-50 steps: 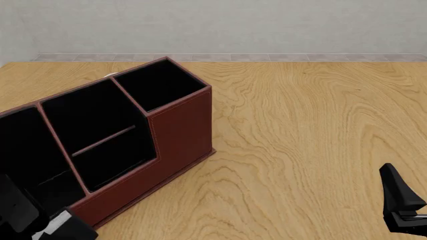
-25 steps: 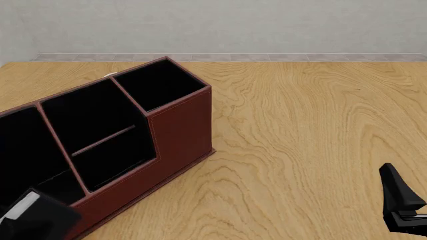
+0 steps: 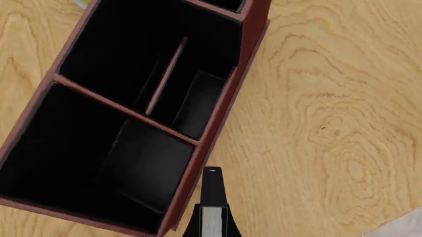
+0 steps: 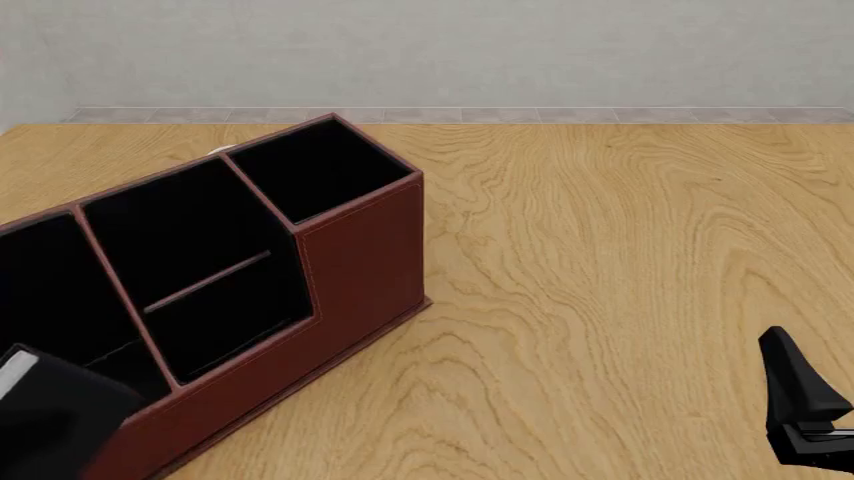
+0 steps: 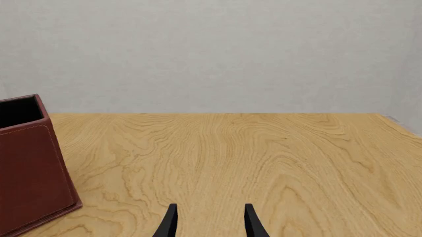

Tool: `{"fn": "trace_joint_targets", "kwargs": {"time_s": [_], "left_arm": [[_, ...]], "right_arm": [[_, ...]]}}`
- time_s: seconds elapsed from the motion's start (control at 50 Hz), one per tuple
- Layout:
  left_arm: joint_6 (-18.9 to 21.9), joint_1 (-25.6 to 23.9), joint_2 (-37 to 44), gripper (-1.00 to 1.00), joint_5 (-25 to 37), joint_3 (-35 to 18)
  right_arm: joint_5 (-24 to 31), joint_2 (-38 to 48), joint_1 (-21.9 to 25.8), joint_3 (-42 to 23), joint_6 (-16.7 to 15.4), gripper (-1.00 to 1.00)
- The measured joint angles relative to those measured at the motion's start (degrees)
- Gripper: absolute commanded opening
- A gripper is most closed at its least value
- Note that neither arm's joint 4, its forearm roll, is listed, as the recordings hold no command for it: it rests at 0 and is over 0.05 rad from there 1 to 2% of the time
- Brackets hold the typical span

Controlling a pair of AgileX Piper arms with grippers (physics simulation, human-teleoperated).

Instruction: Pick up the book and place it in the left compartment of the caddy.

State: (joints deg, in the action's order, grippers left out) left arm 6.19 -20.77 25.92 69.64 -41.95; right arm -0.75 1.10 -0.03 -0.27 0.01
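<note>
The book [image 4: 47, 415] — black cover, a sliver of white page edge showing — hangs tilted just outside the red-brown caddy [image 4: 360, 260], at the near-left corner of the front view. In the left wrist view the left gripper [image 3: 212, 217] is pinching the book's white-edged side [image 3: 212, 222] just beside the caddy's front wall [image 3: 218, 108]. The right gripper [image 5: 208, 219] hovers low over the wooden table [image 5: 264, 158], well apart from the caddy, its fingers spread and empty.
</note>
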Motion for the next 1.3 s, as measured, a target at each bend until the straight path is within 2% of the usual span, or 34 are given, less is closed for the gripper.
{"fn": "trace_joint_targets", "kwargs": {"time_s": [0.64, 1.3], "left_arm": [[0.91, 10.35, -1.31, -1.0, 0.07, -3.45], [-4.73, 17.72, 0.16, -1.0, 0.07, -6.07]], "right_arm": [[0.0, 0.0, 0.0, 0.0, 0.0, 1.0], [0.0, 0.0, 0.0, 0.0, 0.0, 1.0]]}}
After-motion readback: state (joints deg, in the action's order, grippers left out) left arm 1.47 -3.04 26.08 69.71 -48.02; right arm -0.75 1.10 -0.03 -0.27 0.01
